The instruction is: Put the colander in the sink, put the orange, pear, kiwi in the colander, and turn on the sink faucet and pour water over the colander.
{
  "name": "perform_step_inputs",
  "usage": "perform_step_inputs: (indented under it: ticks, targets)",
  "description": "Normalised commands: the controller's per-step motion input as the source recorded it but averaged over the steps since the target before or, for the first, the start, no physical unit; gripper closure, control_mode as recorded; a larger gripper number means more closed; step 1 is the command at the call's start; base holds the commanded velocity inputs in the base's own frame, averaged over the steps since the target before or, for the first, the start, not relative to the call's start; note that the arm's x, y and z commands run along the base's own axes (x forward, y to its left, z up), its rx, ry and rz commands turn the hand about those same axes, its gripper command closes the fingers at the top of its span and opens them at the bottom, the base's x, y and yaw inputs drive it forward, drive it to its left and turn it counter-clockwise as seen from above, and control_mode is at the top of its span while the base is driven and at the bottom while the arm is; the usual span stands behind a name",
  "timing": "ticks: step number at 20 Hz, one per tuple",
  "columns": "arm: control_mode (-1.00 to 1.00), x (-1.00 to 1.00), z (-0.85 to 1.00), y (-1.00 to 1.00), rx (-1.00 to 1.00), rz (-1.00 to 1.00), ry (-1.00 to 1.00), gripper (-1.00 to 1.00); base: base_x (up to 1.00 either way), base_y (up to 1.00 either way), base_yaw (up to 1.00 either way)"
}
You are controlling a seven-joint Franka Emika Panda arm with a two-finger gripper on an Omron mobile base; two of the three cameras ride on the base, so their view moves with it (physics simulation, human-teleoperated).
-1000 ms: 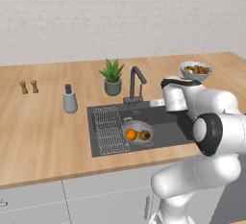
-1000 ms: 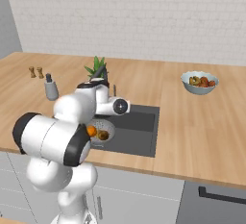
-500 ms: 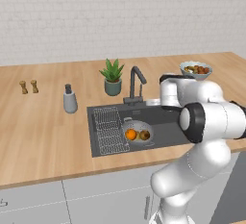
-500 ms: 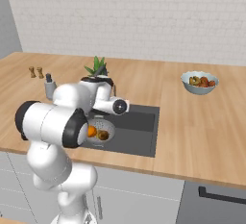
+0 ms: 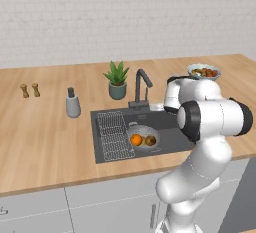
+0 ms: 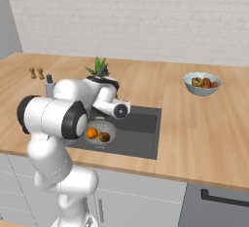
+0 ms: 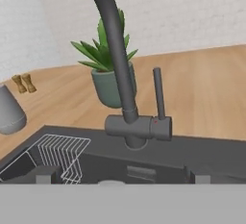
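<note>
Colander (image 5: pixel 142 137) sits in the sink (image 5: pixel 170 142) just right of the wire rack (image 5: pixel 113 136), roughly under the faucet (image 5: pixel 141 84) spout, so a stream should fall into it. Orange (image 5: pixel 136 139) and kiwi (image 5: pixel 150 140) lie side by side inside it; the pear I cannot make out from here. No water running. Claw (image 7: pixel 120 179) spread wide, holding nothing, its two tips (image 7: pixel 44 175) low in the hand view and aimed straight at the faucet base; the upright lever (image 7: pixel 158 93) stands just right of the gooseneck. My reading: the arm is lining up to work the lever. Room is tight at the back: potted plant (image 7: pixel 109 69) close behind the faucet, basin rim just below. Open worktop (image 5: pixel 45 142) to the right of the lever gives the freer side. Fruit bowl (image 6: pixel 201 83), grey dispenser (image 5: pixel 73 104) and shakers (image 5: pixel 30 90) stand well apart.
</note>
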Motion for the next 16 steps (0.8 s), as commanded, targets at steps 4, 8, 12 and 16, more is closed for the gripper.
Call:
perform_step_inputs:
  ticks: [4,8,12,16]
  targets:
    - [-1.0,0.08,0.0,-0.05,0.02,-0.01,-0.12,-1.0,0.0,0.0,0.0]
    - [-1.0,0.0,0.03,-0.05,0.03,0.0,-0.02,-1.0,0.0,0.0,0.0]
    - [-1.0,0.01,0.03,0.0,0.01,-0.01,0.0,-1.0,0.0,0.0,0.0]
    - [-1.0,0.07,0.0,0.0,0.01,-0.02,-0.03,-1.0,0.0,0.0,0.0]
